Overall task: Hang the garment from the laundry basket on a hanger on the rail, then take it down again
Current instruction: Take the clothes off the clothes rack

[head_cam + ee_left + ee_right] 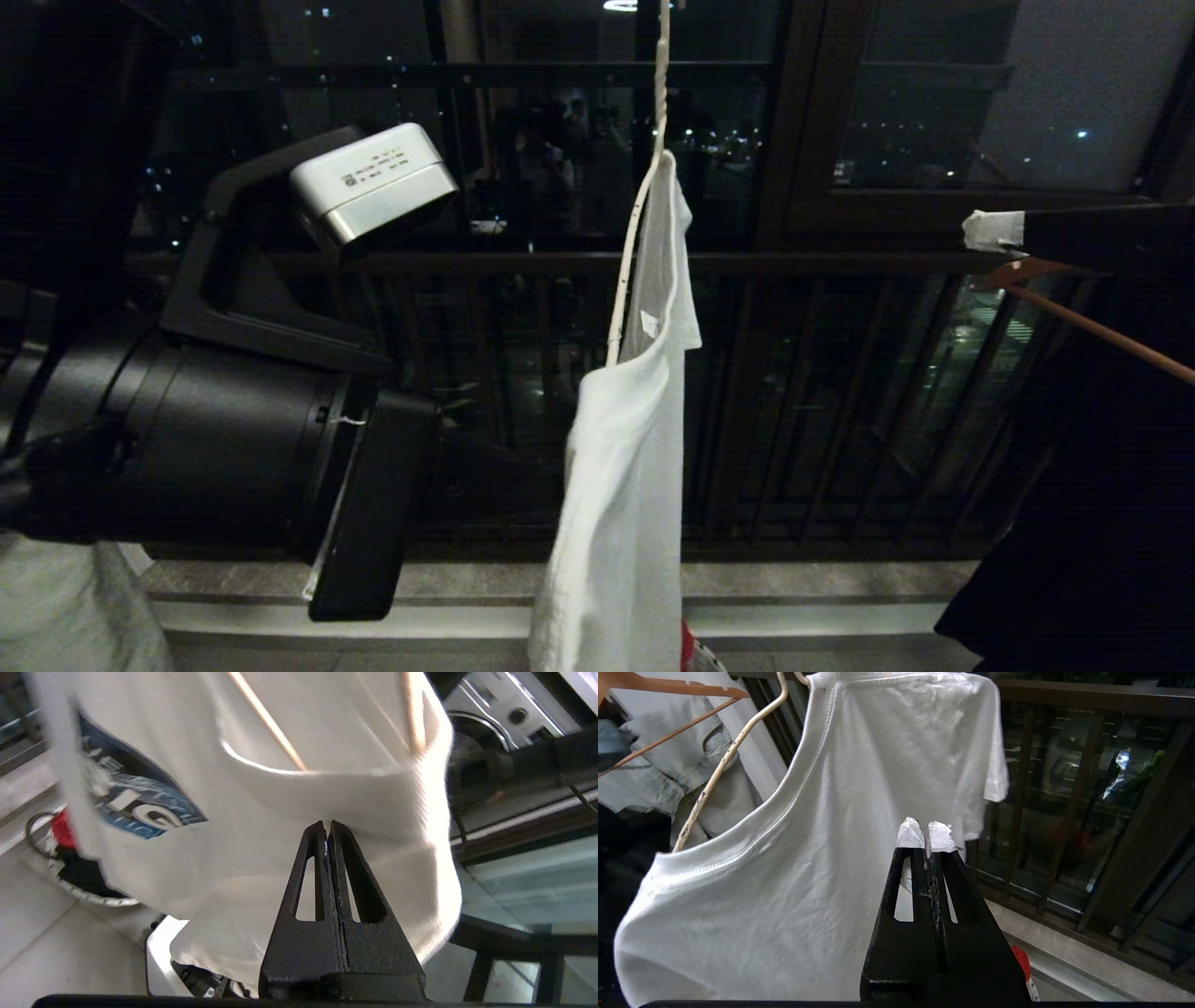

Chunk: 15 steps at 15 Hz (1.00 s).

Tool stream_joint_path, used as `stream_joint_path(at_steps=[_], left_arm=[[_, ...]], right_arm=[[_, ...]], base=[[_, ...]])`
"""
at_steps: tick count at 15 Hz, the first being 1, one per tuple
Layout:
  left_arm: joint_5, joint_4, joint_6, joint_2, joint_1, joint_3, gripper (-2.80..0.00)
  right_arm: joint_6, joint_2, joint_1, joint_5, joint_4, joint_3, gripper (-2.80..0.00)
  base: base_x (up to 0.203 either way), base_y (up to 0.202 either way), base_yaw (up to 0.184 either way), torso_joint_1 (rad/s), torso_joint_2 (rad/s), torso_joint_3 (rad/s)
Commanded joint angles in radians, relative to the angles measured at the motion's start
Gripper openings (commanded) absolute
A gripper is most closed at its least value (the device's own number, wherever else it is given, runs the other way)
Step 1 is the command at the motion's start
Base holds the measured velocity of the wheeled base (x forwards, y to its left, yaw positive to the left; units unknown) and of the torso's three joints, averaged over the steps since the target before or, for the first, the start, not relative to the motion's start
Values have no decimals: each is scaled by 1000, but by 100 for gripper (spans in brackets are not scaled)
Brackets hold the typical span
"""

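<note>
The white garment [621, 467] hangs lopsided on the white wire hanger [627, 271], with one hanger arm bare [714, 774] and poking out of the neck hole. Its blue print [135, 798] faces my left side. My left gripper [327, 823] is shut at the cloth below the collar, and a sliver of white shows between the fingers. My right gripper [990, 231], with taped tips [925, 833], is shut on nothing to the right of the garment [859, 812]. The laundry basket [93, 898] stands on the floor below. The rail is out of view.
A red cloth [60, 828] and a black garment [79, 877] lie in the basket. An orange-brown hanger [1092, 327] and dark clothes [1074, 523] hang at the right. The dark balcony railing [840, 392] runs behind. A washing machine [504, 714] shows in the left wrist view.
</note>
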Motion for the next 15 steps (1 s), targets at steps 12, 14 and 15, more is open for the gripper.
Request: stream_joint_path(at_steps=[12,14,15], left_arm=[[-17,-368,6,132,-63,71,-280],[-16,-389,6,180,-64,34,-280],[-16,-391,6,198,-64,12,-280]], right_arm=[[-1,-2,0,-8,-4,2,-280],[-1,-2,0,-8,-5,1,-280],[-1,-2,0,-8,-6,2,-280]], base=[[0,0,0,0,0,0],[0,0,0,0,0,0],[0,0,0,0,0,0]])
